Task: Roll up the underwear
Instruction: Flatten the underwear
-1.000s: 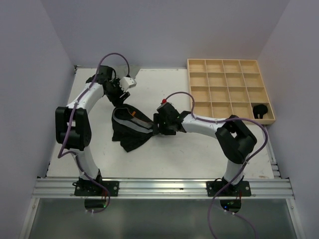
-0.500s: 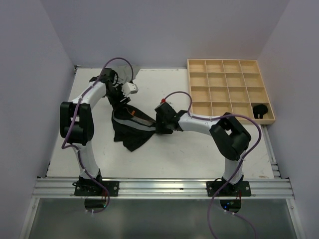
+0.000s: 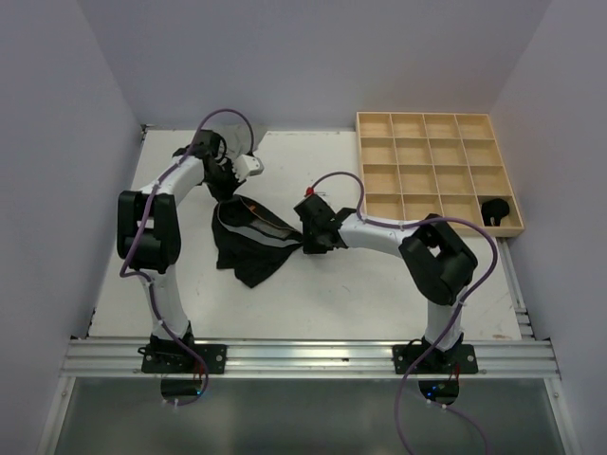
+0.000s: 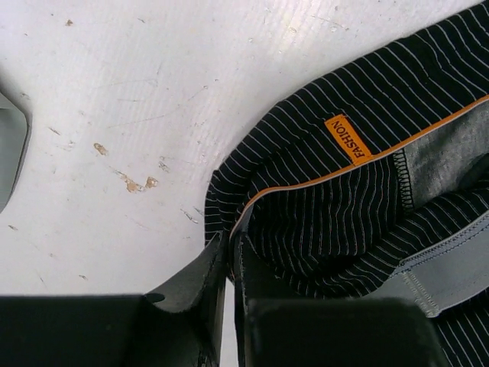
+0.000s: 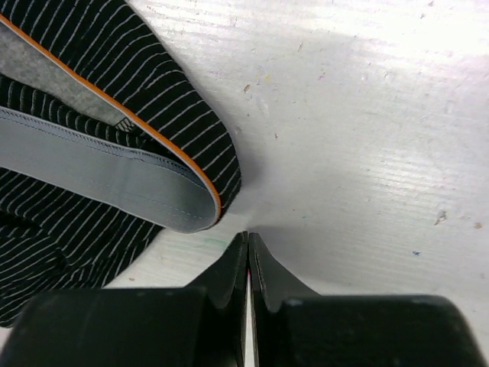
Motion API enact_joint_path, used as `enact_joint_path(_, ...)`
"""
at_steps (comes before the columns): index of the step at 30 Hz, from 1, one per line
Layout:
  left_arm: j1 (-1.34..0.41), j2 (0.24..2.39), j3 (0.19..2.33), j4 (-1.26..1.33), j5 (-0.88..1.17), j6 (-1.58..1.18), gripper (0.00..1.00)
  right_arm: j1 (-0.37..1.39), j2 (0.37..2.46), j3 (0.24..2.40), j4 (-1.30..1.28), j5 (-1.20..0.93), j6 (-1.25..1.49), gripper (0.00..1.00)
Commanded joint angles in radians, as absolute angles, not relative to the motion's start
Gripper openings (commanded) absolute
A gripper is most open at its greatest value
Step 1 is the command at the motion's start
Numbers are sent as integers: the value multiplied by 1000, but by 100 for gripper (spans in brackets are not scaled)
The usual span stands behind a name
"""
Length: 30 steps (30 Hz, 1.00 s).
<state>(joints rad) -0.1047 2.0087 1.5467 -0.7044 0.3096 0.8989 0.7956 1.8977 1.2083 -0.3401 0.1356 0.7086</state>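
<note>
A black pinstriped underwear (image 3: 248,248) with a grey waistband and orange trim lies crumpled on the white table between the arms. My left gripper (image 3: 230,190) is at its far left end. In the left wrist view this gripper (image 4: 229,238) is shut on the folded waistband edge of the underwear (image 4: 344,206), with the orange trim running in between the fingertips. My right gripper (image 3: 305,242) rests on the table at the cloth's right end. In the right wrist view it (image 5: 248,237) is shut with nothing in it, its tips just beside the waistband loop of the underwear (image 5: 92,160).
A wooden grid tray (image 3: 408,152) stands at the back right. A black rolled bundle (image 3: 495,210) sits in its near right cell. White walls close in the table on the left, back and right.
Both grippers have shut. The left one came down onto the waistband's far end and took hold of it. The right one slid slightly left and closed beside the cloth.
</note>
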Motion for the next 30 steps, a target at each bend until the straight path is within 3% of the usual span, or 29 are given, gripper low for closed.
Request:
enact_joint_path(1,-91,1962,1582,-638,311,853,10,792,1850,1261,-393,213,652,3)
enact_joint_path(4,-72,1904,1591,-606,328,805,1,792,1815,1281,-425,248,612,0)
enact_joint_path(12,-68,1825,1624,-672,350,753,0,790,1790,1420,-498,269,463,0)
enact_joint_path(14,-69,1833,1621,-692,344,752,0,790,1807,1443,-489,230,478,11)
enact_joint_path(17,-67,1844,1612,-703,344,742,0,792,1822,1437,-448,174,564,45)
enact_joint_path(20,-67,1841,1591,-680,347,721,0,792,1845,1413,-381,175,662,52)
enact_joint_path(26,-66,1851,1598,-673,348,704,0,793,1908,1418,-356,215,833,50)
enact_joint_path(30,-67,1859,1592,-667,354,701,0,796,1888,1326,-218,210,986,41)
